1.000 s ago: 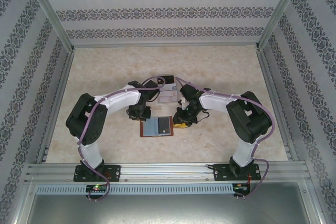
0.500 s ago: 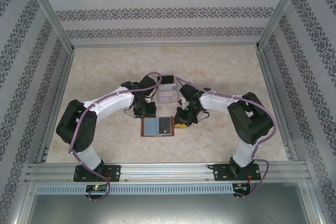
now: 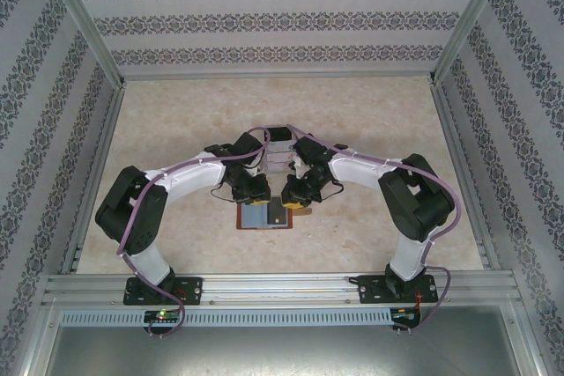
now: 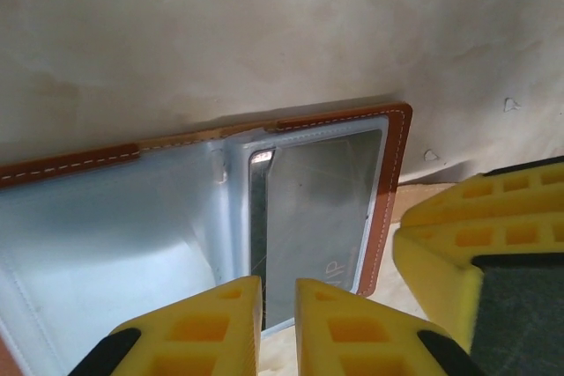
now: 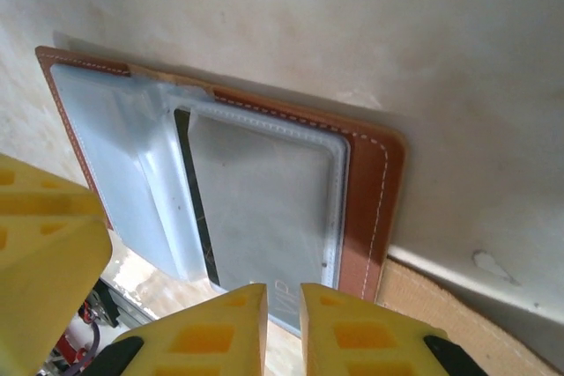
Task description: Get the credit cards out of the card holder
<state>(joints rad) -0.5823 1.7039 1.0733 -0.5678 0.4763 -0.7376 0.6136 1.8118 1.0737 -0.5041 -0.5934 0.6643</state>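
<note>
The card holder (image 3: 263, 216) lies opened flat on the table (image 3: 176, 121). Several cards are seen drawn out of it, so the task is judged well under way, with the pulling of any card still inside left to do. One dark card (image 5: 264, 209) is counted behind the card holder's window pocket. A dark strip (image 5: 196, 204) beside it may be the edge of a second card. The left end effector (image 4: 273, 328) and the right end effector (image 5: 275, 328) are held just above the card holder. Each is almost closed, with a thin slit left between its fingers, and nothing is seen gripped. One card holder and two end effectors are counted.
</note>
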